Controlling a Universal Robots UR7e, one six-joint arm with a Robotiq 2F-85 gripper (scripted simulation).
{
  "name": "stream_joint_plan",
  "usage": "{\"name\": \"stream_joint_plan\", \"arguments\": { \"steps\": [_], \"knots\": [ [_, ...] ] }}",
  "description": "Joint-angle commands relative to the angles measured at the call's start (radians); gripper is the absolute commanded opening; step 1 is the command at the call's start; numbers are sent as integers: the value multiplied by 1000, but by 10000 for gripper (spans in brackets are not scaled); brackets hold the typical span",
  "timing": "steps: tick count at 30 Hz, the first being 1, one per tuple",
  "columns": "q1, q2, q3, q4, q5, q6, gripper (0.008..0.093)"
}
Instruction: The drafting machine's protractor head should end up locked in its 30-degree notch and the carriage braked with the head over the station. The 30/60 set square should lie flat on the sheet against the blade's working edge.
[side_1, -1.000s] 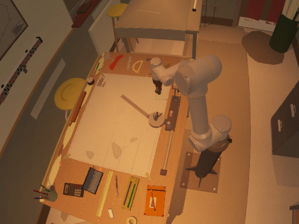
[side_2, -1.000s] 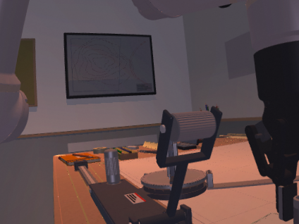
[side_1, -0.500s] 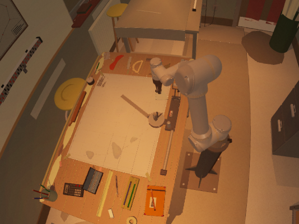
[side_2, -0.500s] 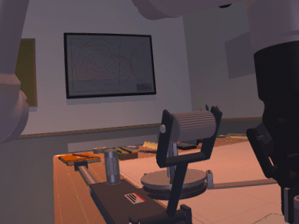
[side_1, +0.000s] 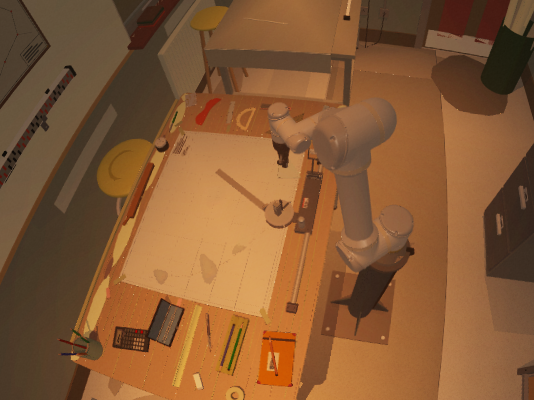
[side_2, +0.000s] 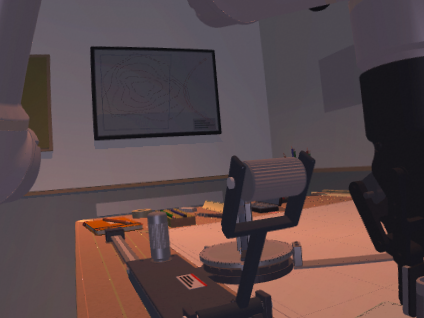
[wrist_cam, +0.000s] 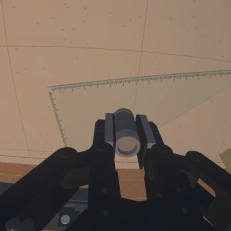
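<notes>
The clear 30/60 set square (wrist_cam: 130, 100) lies flat on the sheet near the board's far right corner, and my gripper (wrist_cam: 126, 132) is closed on its ribbed knob (wrist_cam: 125, 130). In the side camera the gripper (side_1: 283, 161) stands low over that spot. The protractor head (side_1: 278, 212) sits at the sheet's right edge, midway along the rail. Its blade (side_1: 241, 188) slants up and left across the sheet. The head's handle (side_2: 272, 178) stands above its disc (side_2: 247, 257). The carriage (side_1: 307, 200) sits on the rail beside the head, with a knurled knob (side_2: 159, 235) on it.
The rail (side_1: 300, 270) runs along the board's right side, close under my wrist. A protractor (side_1: 246, 119) and a red curve (side_1: 207, 111) lie along the far border. Rulers, pens, a calculator (side_1: 131, 338) and an orange pad (side_1: 276, 358) fill the near border.
</notes>
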Motion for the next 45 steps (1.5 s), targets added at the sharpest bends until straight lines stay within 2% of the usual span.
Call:
{"name": "stream_joint_plan", "arguments": {
  "steps": [1, 45],
  "knots": [
    [0, -2, -1, 0, 0, 0, 80],
    [0, -93, -57, 148, 0, 0, 80]
  ]
}}
